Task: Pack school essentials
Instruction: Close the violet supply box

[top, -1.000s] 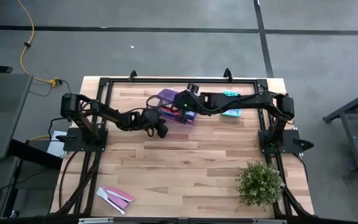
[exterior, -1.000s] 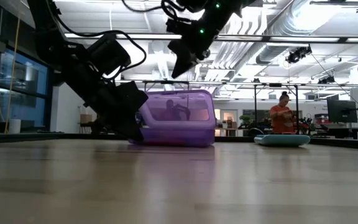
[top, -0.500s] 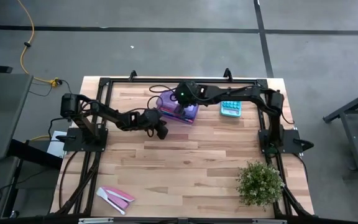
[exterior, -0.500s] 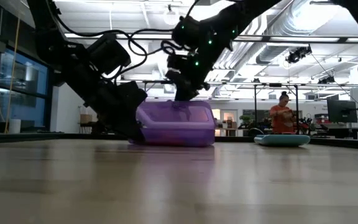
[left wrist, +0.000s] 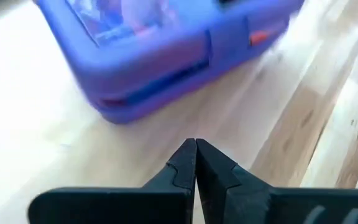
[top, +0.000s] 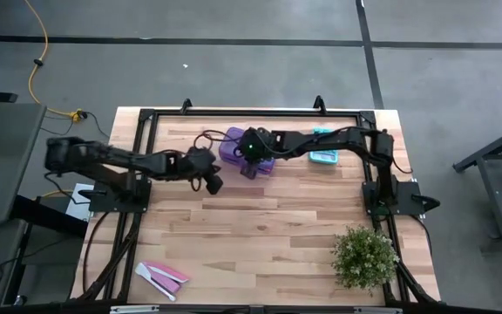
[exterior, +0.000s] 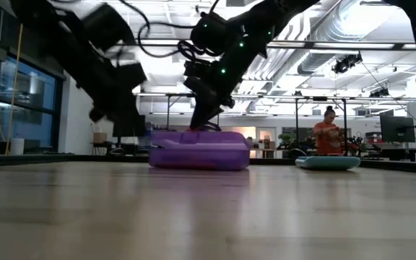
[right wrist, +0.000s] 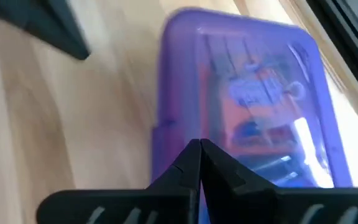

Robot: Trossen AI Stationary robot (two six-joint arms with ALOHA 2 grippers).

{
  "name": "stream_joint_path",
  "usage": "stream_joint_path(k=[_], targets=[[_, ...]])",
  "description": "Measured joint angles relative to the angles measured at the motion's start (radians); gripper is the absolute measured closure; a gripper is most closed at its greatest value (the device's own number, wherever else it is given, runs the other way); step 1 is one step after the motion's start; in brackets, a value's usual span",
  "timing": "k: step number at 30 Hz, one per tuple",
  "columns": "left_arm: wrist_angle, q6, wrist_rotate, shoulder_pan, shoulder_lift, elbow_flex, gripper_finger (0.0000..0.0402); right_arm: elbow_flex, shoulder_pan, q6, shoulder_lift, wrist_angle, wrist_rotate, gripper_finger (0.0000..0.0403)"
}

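Since a second ago the lid of the purple case (top: 249,153) has come down: it stood upright then, and now it lies flat, with our right hand (top: 248,167) lowered onto its top and our left hand (top: 211,182) drawn back to the case's left side, clear of it. Both hands have their fingers pressed together and hold nothing. The case sits at the far middle of the tabletop (top: 260,235), with the teal pad (top: 323,156) near it to the right. We judge the case a light, stiff plastic shell with a smooth, slippery lid; through the clear lid (right wrist: 263,106) we see orange, blue and pink items packed inside, which may rattle if tipped. Its narrow rim or latch edge (left wrist: 229,46) looks the surest place to take hold. Its long axis runs slantwise, from far-left toward near-right of the tabletop.
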State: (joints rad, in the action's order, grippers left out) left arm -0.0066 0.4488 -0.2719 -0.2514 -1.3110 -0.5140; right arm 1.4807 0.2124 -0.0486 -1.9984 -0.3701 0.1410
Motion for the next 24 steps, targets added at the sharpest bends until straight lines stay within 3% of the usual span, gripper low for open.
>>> stream_joint_path(k=[9, 21, 24], targets=[[-0.083, 0.002, -0.23, 0.129, 0.214, 0.001, 0.0401, -0.024, 0.005, -0.044, -0.028, 0.022, 0.012, 0.0403], [-0.059, -0.06, -0.426, 0.209, 0.275, 0.001, 0.0402, -0.057, -0.038, 0.016, -0.016, 0.065, 0.047, 0.0403], [0.019, -0.116, -0.46, 0.256, 0.32, 0.034, 0.0401, -0.057, -0.06, 0.049, -0.006, 0.082, 0.049, 0.0403]])
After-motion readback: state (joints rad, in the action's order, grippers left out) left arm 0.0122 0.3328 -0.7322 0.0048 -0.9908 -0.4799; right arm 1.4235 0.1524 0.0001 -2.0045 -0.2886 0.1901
